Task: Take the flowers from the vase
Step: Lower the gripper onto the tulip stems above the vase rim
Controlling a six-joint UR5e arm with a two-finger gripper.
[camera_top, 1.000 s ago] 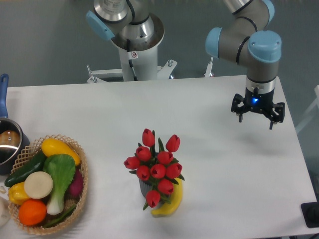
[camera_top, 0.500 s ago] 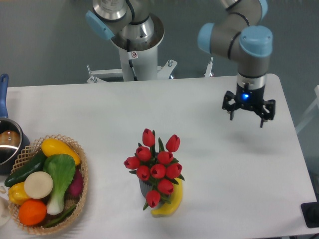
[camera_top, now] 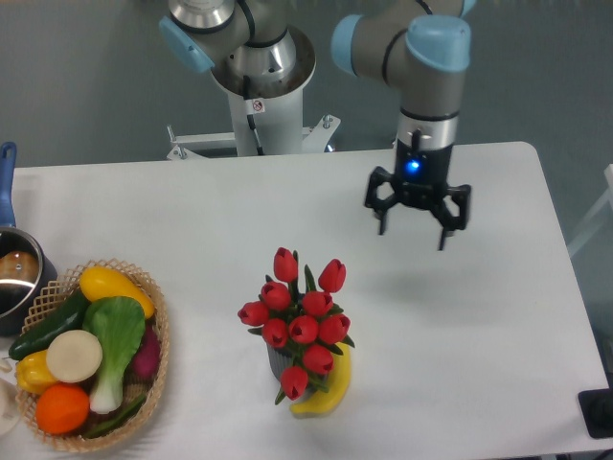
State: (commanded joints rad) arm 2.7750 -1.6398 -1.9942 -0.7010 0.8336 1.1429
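Note:
The flowers [camera_top: 301,321], a bunch of red tulip buds with green leaves, stand near the table's front middle. They cover most of the vase [camera_top: 278,361], of which only a dark grey sliver shows under the blooms. My gripper [camera_top: 415,226] hangs open above the table, up and to the right of the flowers and well apart from them, with nothing between its fingers.
A yellow banana [camera_top: 327,392] lies against the vase's front right side. A wicker basket [camera_top: 161,337] of vegetables and fruit sits at the front left. A metal pot [camera_top: 11,278] with a blue handle is at the left edge. The robot base [camera_top: 259,105] stands behind the table.
My gripper has travelled left across the table, from the right edge toward the middle, closing the distance to the flowers. It stayed open. The flowers and vase have not moved.

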